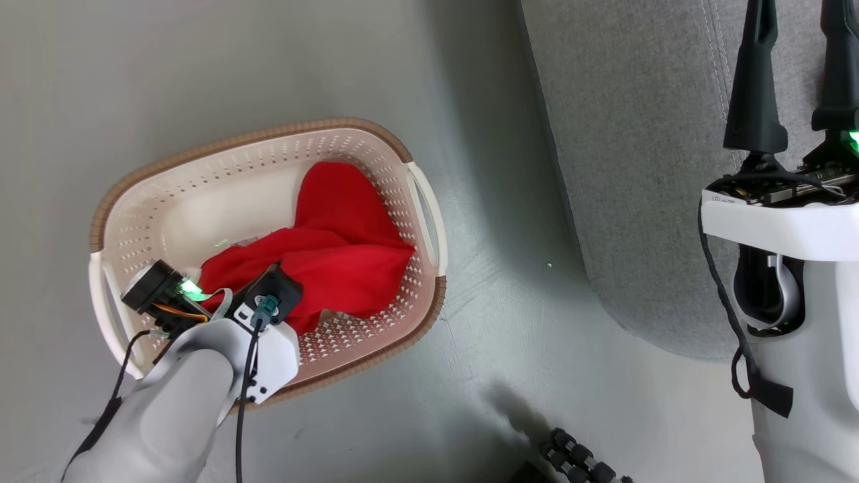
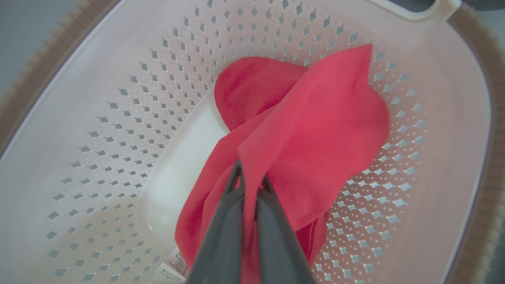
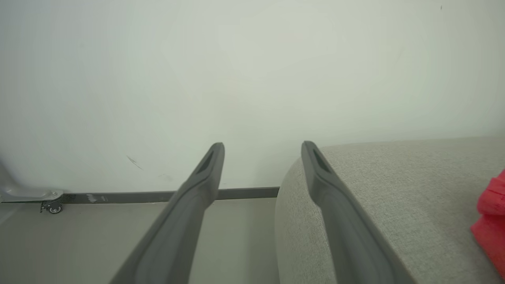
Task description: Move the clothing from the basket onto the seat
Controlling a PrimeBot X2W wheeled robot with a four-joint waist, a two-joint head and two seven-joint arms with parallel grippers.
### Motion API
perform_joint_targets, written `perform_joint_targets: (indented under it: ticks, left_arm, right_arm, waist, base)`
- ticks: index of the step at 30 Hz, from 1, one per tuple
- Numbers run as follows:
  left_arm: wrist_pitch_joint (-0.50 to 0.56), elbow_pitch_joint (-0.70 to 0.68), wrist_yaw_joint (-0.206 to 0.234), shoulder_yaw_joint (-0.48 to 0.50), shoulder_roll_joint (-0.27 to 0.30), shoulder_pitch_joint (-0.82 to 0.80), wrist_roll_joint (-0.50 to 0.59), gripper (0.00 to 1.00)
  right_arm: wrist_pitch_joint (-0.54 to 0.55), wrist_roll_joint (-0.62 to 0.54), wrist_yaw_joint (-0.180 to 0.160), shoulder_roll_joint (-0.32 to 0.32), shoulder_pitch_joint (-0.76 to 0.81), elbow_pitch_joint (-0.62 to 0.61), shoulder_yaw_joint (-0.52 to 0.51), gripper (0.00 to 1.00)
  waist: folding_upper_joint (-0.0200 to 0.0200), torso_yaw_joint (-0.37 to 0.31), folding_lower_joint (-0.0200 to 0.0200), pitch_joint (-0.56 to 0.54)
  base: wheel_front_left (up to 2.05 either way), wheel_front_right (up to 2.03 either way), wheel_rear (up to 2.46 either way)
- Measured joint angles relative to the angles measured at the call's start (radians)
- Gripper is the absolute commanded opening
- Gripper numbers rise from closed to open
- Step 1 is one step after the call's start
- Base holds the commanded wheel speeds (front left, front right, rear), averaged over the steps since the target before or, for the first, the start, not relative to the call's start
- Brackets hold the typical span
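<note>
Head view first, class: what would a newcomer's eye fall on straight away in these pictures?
The bright red garment in the cream basket on the floor, pinched between the left fingers. Next, the big grey sofa at the right, with the right fingers open near it.

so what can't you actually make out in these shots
- Left wrist view: whatever lies under the red garment pinched by the left end effector; the fabric covers it. The basket sticker is cut off by the bottom edge, print too small.
- Right wrist view: the red fabric on the seat is cut off by the right edge; which garment, unclear.
- Head view: the wrist housing hides the left fingers.
</note>
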Motion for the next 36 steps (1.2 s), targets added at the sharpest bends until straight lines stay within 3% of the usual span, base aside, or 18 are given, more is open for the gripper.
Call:
perform_joint_targets:
  ticks: [10,26,36]
  left_arm:
    - [-0.066,-0.05,0.025,0.015,-0.001,0.015,-0.01,0.0]
    - [-0.107,-0.236,0.106,0.099,-0.008,0.047,-0.08,0.0]
    - [-0.114,-0.372,0.11,0.122,0.002,0.053,-0.101,0.0]
  right_arm:
    - [-0.001,-0.027,0.0,0.0,0.001,0.022,0.008,1.0]
    - [-0.002,-0.076,0.0,-0.001,0.029,0.065,0.03,1.0]
    - [-0.002,-0.096,0.0,-0.007,0.041,0.086,0.045,1.0]
  waist:
    - [0.0,0.027,0.0,-0.054]
    - [0.0,0.073,0.0,-0.163]
    - [0.0,0.106,0.0,-0.239]
  base:
    - [0.0,0.0,0.0]
    - [0.0,0.0,0.0]
    - [0.0,0.0,0.0]
